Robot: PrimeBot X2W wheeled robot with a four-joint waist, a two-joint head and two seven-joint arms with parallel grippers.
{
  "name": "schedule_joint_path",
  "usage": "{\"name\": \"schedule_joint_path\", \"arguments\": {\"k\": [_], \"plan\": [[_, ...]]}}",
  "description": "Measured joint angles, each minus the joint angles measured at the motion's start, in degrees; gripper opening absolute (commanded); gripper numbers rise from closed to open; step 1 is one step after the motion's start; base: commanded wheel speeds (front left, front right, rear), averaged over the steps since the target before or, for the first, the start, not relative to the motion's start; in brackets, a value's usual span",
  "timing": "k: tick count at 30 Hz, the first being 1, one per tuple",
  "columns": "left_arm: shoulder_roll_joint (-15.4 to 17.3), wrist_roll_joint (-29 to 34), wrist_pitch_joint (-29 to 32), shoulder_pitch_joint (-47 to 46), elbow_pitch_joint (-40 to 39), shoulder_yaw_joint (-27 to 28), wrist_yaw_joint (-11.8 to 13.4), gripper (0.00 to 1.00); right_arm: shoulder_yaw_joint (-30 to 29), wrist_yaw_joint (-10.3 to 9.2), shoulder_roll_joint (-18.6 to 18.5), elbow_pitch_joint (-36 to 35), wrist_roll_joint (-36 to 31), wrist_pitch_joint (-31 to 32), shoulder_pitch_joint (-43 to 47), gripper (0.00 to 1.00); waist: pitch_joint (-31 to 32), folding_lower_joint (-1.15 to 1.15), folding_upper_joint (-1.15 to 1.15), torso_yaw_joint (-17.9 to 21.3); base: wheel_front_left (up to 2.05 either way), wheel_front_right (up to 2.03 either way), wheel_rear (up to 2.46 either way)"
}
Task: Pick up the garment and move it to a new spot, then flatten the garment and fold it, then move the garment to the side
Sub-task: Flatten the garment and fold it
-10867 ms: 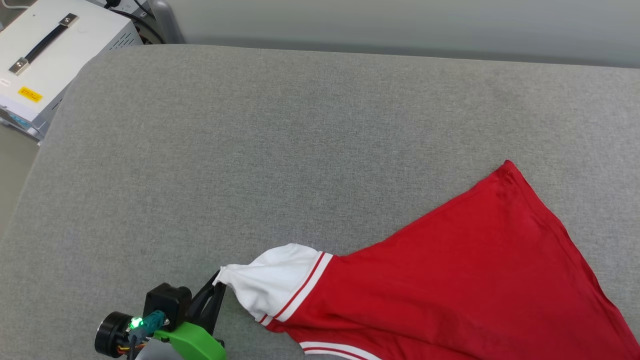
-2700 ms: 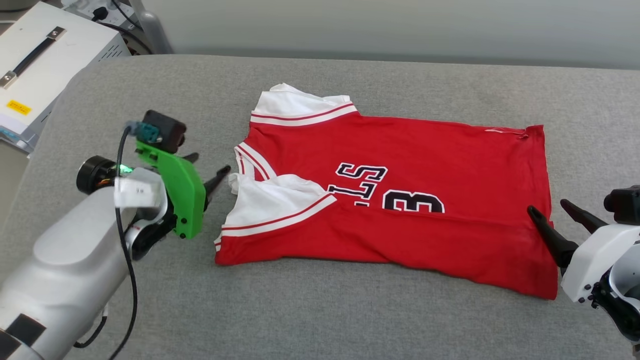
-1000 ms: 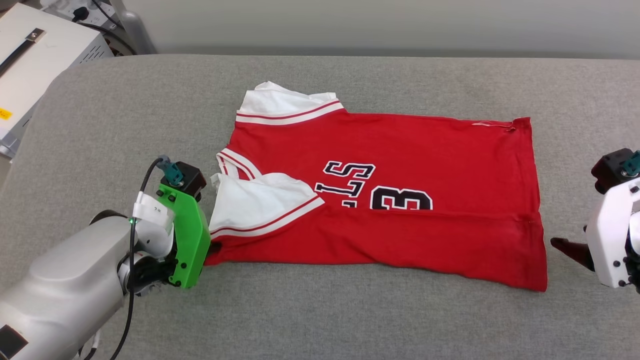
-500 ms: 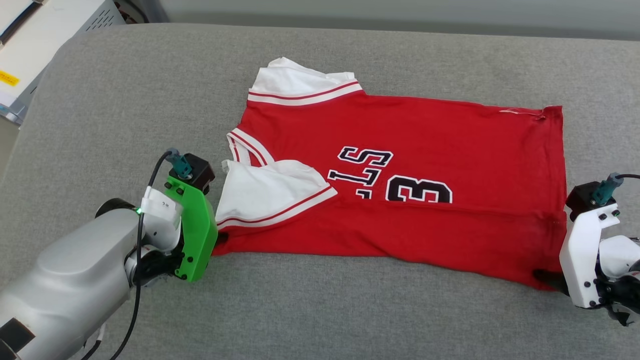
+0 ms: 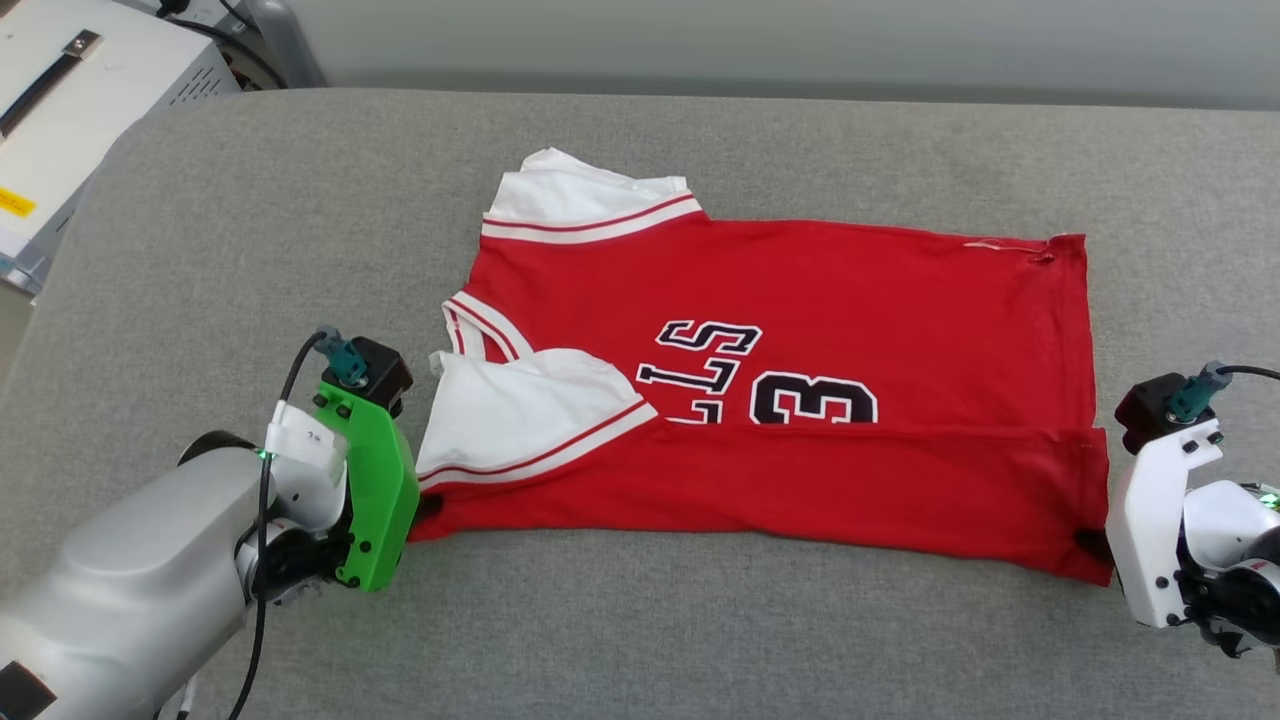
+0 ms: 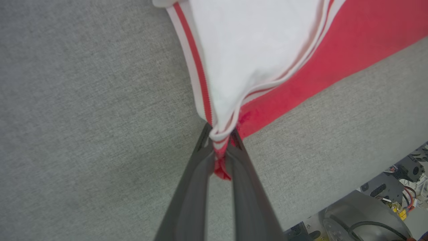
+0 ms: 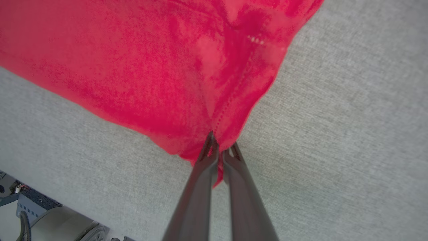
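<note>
The red garment [image 5: 800, 330] lies spread sideways on the grey cushion, collar to the left, its near long edge folded over part of the black lettering. One white sleeve [image 5: 520, 420] lies on top at the near left. My left gripper [image 5: 428, 505] is shut on the near-left corner, where striped trim and red cloth [image 6: 220, 147] bunch between the fingers. My right gripper [image 5: 1092, 545] is shut on the near-right hem corner [image 7: 219, 152], red fabric pinched between its tips.
The grey cushion [image 5: 640, 620] spreads wide around the shirt, with bare room in front and on both sides. A white equipment box [image 5: 60, 110] with a black handle stands off the far-left corner. A pale wall runs behind.
My right gripper, open beside the hem a second ago, has closed on the near-right corner. The left gripper keeps its hold. The head camera has shifted slightly.
</note>
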State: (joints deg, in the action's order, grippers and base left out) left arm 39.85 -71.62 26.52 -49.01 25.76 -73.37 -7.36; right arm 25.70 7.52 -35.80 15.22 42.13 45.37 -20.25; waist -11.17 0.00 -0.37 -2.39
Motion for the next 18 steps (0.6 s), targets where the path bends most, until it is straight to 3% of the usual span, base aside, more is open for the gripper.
{"name": "schedule_joint_path", "arguments": {"k": [11,18], "plan": [[4.0,-1.2,0.3,5.3,-8.7,-0.1,0.0,0.00,0.4,0.01,-7.7,-8.4,4.2,-1.3,6.4,0.00,4.9,0.00,0.00,0.2,0.00,0.00,0.00],[5.1,-1.0,0.5,8.7,-11.3,-0.1,0.0,0.00,-2.2,0.01,-9.2,-11.0,5.0,-0.8,11.8,0.00,4.8,0.00,0.00,0.2,0.00,0.00,0.00]]}}
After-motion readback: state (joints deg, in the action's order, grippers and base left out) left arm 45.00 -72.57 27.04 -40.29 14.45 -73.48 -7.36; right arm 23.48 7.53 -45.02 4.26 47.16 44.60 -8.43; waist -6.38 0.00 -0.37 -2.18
